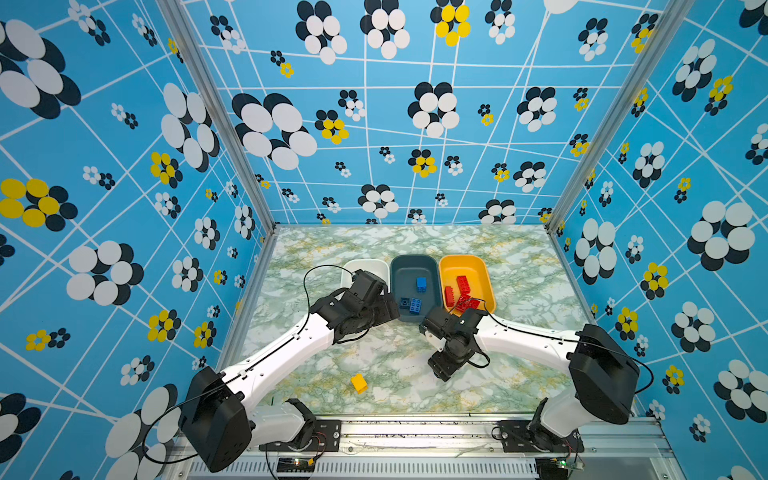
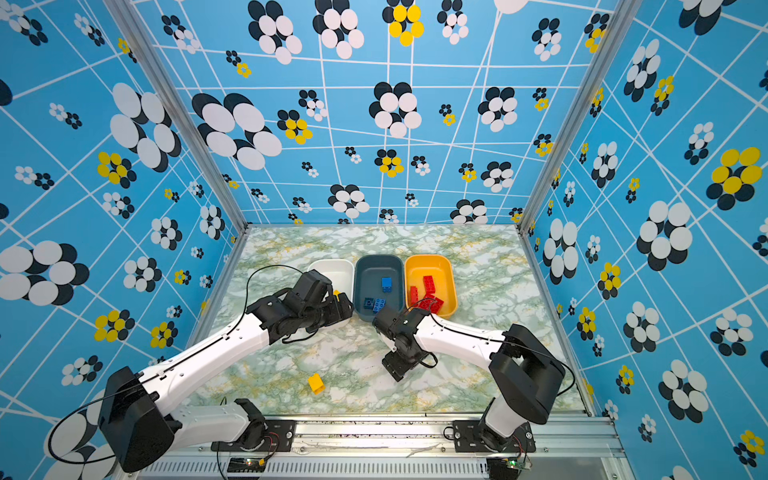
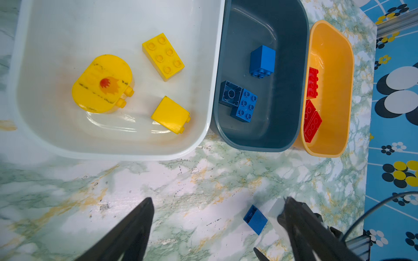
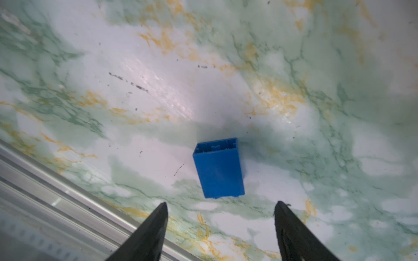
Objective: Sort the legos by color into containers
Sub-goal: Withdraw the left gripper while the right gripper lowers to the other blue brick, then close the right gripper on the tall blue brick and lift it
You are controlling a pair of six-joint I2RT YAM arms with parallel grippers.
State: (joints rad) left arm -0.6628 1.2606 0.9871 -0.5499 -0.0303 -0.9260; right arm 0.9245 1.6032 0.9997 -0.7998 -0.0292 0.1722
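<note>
The left gripper point(image 3: 218, 198) hangs released, its two dark fingers spread wide with marbled table point(image 3: 181, 180) and a blue brick showing between them. Just ahead of its fingertips lies the near rim of the white tub point(image 3: 113, 156). Inside that tub is a rounded yellow piece point(image 3: 90, 95) with a printed red-and-orange flame mark point(image 3: 109, 84) and some dark scuffs. It is the only marking that can be made out. With it are a six-stud yellow brick point(image 3: 162, 56) and a yellow near-cube point(image 3: 170, 115) on its side. Any lettering on the studs is too small to read.

Beside the white tub and touching it, the slate tub point(image 3: 291, 67) holds three blue bricks point(image 3: 262, 59). Beyond it, the orange tub point(image 3: 334, 90) holds red bricks point(image 3: 312, 117).

The right gripper point(image 4: 221, 203) is also unclenched and grasps nothing. A loose blue brick point(image 4: 219, 168) lies on its side on the table just ahead of the fingertips, in line with the gap between them and apart from both. Its hollow underside faces away from the gripper. The same brick shows in the left wrist view point(image 3: 255, 219), close beside one left finger.

A loose yellow brick point(image 1: 359, 383) sits on the table behind both grippers, toward the arm bases, in both top views.
</note>
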